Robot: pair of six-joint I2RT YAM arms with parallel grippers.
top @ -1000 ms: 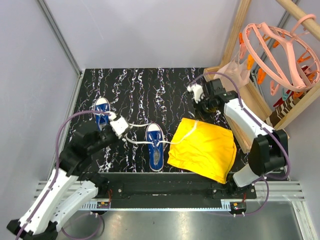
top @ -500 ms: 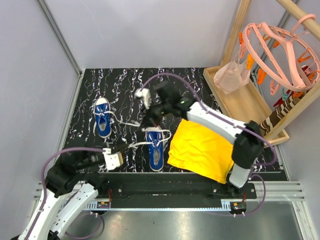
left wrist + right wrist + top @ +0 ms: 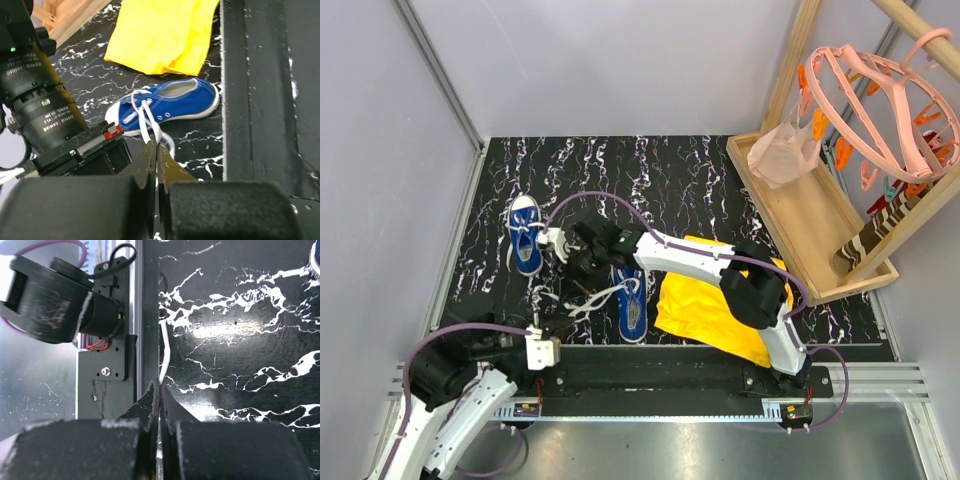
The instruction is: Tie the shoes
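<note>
Two blue shoes with white toe caps lie on the black marbled table: one at the left [image 3: 525,236], one in the middle [image 3: 630,300], seen also in the left wrist view [image 3: 170,101]. The white laces [image 3: 588,300] of the middle shoe trail left from it. My left gripper [image 3: 554,323] is raised near the table's front edge, shut on one lace [image 3: 156,131] running from that shoe. The right arm reaches far across to the left. Its gripper [image 3: 582,282] is shut on another white lace [image 3: 165,354] that comes out at its tips [image 3: 160,385].
A yellow cloth [image 3: 725,295] lies just right of the middle shoe. A wooden tray [image 3: 810,215] leans at the right, under a pink hanger rack [image 3: 880,110]. Grey walls close in the left and back. The black base rail [image 3: 660,370] runs along the front edge.
The right arm has swung from the back right across the table to the left of the middle shoe. The left gripper has drawn back from between the shoes to the front edge, the lace trailing with it.
</note>
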